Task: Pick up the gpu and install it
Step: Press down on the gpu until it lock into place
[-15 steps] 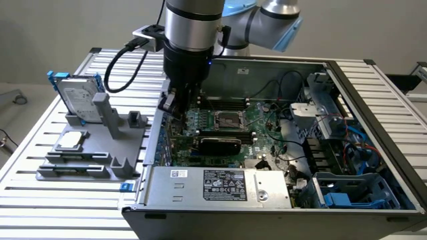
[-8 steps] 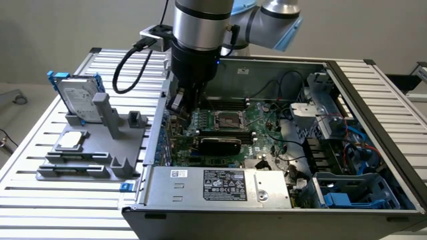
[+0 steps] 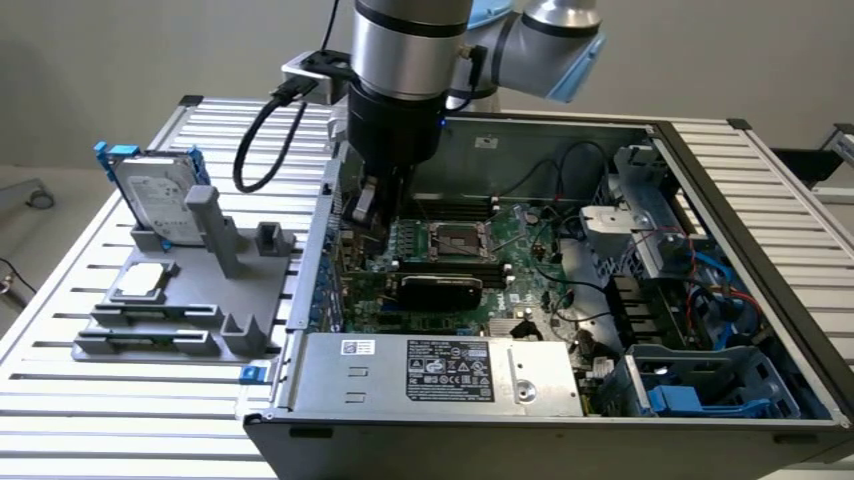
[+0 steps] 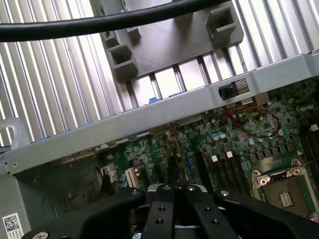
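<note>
Black robot claw point(image 3: 370, 212) hangs inside the open grey metal computer case point(image 3: 747, 190); case side wall close beside it; black-shrouded card point(image 3: 438, 291) just below; green motherboard point(image 4: 234, 144) beneath.

One gpu point(image 3: 439, 291), one hard drive point(image 3: 156, 195), one small silver chip point(image 3: 144, 282), one computer case point(image 3: 561, 420), one gripper point(image 3: 371, 215).

A: Exterior view: raised, off the arm, looking down at the open computer case point(image 3: 561, 300) from its power-supply end; moderately near.

B: Wrist view: close above the motherboard point(image 4: 239, 144), facing down across the case wall. Shared: motherboard, CPU socket point(image 3: 451, 240), grey fixture point(image 3: 187, 310).
</note>
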Action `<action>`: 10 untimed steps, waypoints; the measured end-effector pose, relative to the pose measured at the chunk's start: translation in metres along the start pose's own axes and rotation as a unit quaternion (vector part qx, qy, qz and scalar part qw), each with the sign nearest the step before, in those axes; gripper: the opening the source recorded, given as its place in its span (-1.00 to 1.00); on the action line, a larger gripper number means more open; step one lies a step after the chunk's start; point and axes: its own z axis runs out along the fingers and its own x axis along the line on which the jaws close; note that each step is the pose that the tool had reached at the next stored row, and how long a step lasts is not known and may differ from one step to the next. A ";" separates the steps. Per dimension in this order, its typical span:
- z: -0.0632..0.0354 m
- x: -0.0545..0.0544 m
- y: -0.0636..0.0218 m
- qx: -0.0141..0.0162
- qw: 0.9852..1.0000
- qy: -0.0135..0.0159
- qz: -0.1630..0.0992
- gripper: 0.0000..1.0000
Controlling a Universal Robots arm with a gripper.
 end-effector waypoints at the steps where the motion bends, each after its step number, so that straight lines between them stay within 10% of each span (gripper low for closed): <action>1: -0.0004 0.000 -0.0008 0.001 1.000 0.000 -0.003 -0.79; 10: -0.0039 0.000 -0.0128 0.005 1.000 -0.002 -0.021 -0.79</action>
